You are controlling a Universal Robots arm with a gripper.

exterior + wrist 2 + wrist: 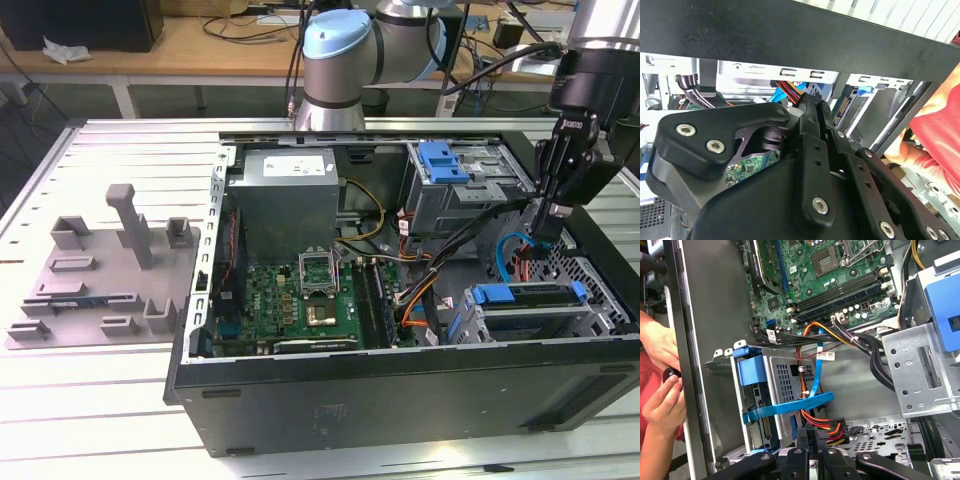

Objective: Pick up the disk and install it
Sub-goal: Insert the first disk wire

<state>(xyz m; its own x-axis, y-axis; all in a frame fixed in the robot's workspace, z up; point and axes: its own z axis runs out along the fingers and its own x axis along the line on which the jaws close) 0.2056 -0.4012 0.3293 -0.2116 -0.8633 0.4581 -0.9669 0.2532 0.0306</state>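
Scene: 1 robot arm (pixel 335 60) reaches into an open computer case (pixel 400 385) on a slatted workbench (pixel 120 140), its gripper (pixel 546 238) low among the cabling
Fingers: drawn together to 1 narrow tip, with a slight gap between them; whether they nip anything cannot be told
Disk: the disk (pixel 528 295) sits in its blue bracket inside the lower drive cage (pixel 785 382), just ahead of the fingertips and apart from them
Nearest thing: a power plug (pixel 834 429) with red, orange and yellow wires lies just beside the tips; a blue data cable (pixel 790 407) crosses the cage face a little beyond
Stage, as judged: the disk looks to be in its bay, so the work appears to be at the seating end of the install
Doing it well: any push probably wants to run square along the cage rails, with the tips kept off the wires, since a snagged plug could drag the disk askew; slow travel suits so tight a bay
Count: 1 disk, 1 gripper, 2 cages (the 2nd drive cage (pixel 450 200) stands beyond the fingers and carries 1 blue handle (pixel 443 160)), 1 motherboard (pixel 300 300), 1 grey fixture tray (pixel 100 275) well apart from the fingers, and 2 hands (pixel 662 400) of a person at the case wall
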